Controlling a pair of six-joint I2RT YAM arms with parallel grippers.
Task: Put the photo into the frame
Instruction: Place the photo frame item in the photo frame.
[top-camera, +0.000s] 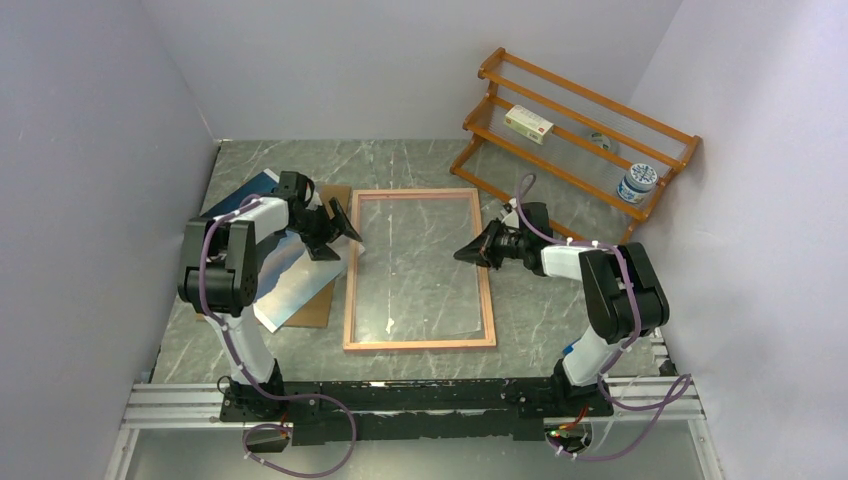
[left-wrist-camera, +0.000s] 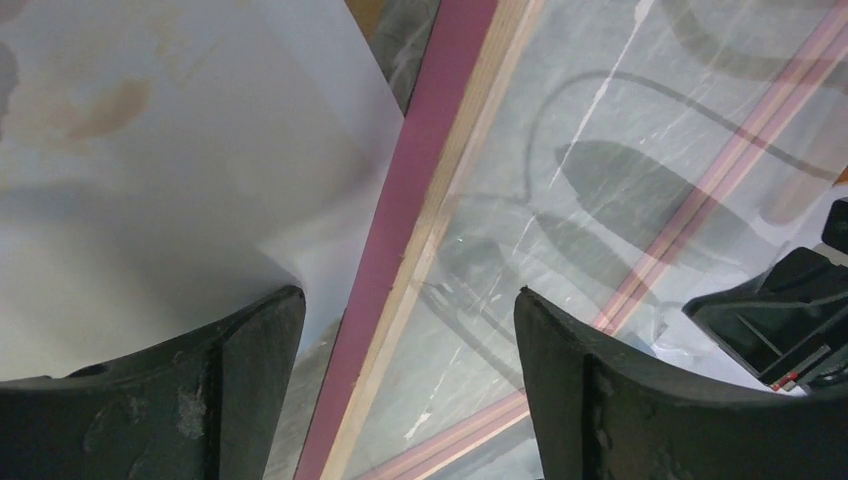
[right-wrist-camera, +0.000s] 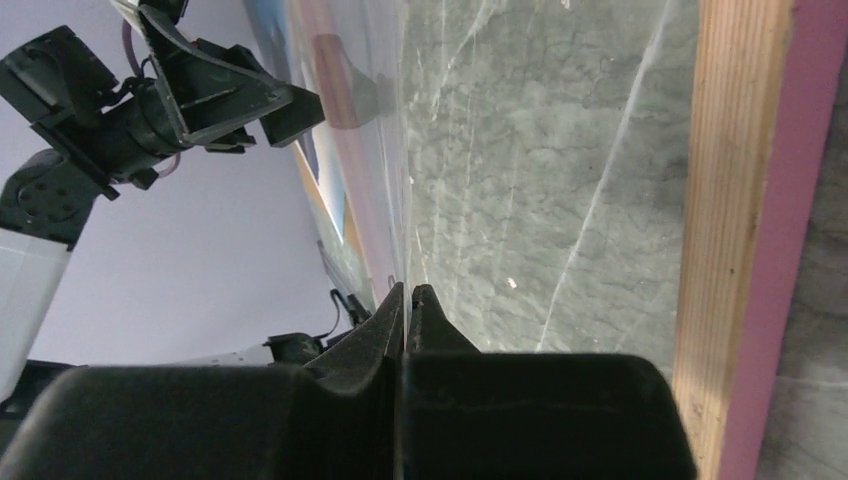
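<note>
1. The photo lay on the brown backing board, beneath and left of the left fingers, not yet inside the frame.
2. The left gripper gaped wide, straddling the photo's right edge and the frame's left rail, seemingly ready to pinch that edge.
3. The right gripper was closed on the edge of a clear sheet, its tips just inside the right rail, holding the sheet up over the frame.

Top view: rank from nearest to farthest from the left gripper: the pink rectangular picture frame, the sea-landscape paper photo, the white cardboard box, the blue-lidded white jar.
1. Pink rectangular picture frame and sea-landscape paper photo: both right beside the left gripper, too close to call.
2. White cardboard box: back right.
3. Blue-lidded white jar: far right.
</note>
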